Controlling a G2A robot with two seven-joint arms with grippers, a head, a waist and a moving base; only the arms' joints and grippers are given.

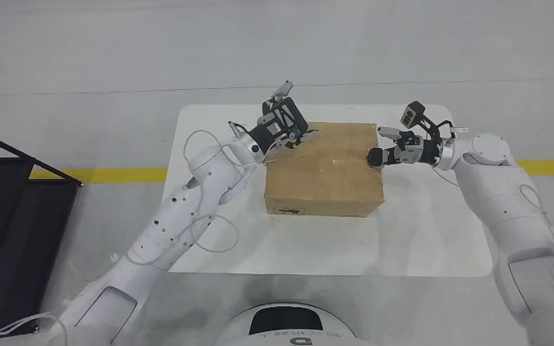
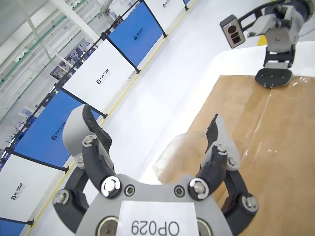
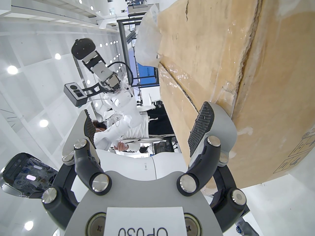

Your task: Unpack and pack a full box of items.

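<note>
A closed brown cardboard box (image 1: pixel 325 169), its flaps sealed with clear tape, sits in the middle of the white table (image 1: pixel 433 233). My left gripper (image 1: pixel 290 131) hovers at the box's far left corner, open (image 2: pixel 152 128). A peeled, crumpled end of tape (image 2: pixel 172 158) sticks up from the box edge between its fingers, close to one pad (image 2: pixel 212 133). My right gripper (image 1: pixel 376 157) is at the box's right end, open (image 3: pixel 145 128), with one pad (image 3: pixel 200 128) resting against the top edge by the seam. The box (image 3: pixel 221 37) looms right beside it.
A black rack (image 1: pixel 26 216) stands on the floor left of the table, beside a yellow floor line (image 1: pixel 112 175). Bare tabletop lies in front of and to the right of the box. Blue and white barrier panels (image 2: pixel 133 37) line the hall behind.
</note>
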